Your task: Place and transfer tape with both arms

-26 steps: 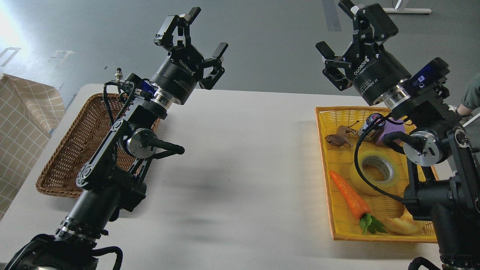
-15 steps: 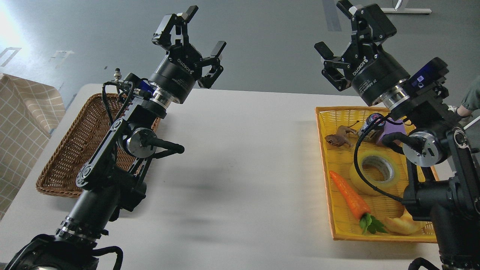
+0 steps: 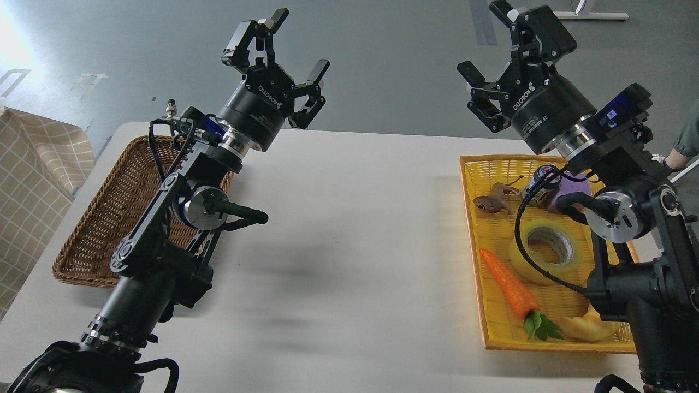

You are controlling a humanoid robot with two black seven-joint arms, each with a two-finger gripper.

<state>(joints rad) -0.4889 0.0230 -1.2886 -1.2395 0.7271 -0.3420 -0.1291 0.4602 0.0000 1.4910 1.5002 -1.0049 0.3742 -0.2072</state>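
Observation:
The tape [image 3: 546, 251], a yellow translucent roll with a grey-white core, lies flat in the yellow basket [image 3: 475, 229] on the right, partly behind a black cable. My right gripper [image 3: 489, 38] is open and empty, raised high above the far end of that basket. My left gripper [image 3: 297, 41] is open and empty, raised above the far edge of the table, beyond the brown wicker basket [image 3: 104, 218]. Both arms are well apart from the tape.
The yellow basket also holds an orange carrot [image 3: 510, 286], a tan croissant [image 3: 584, 327], a brown toy animal [image 3: 491, 203] and a purple object [image 3: 570, 191]. A checked cloth [image 3: 33, 180] lies at the left. The white table [image 3: 355, 229] lies between the baskets.

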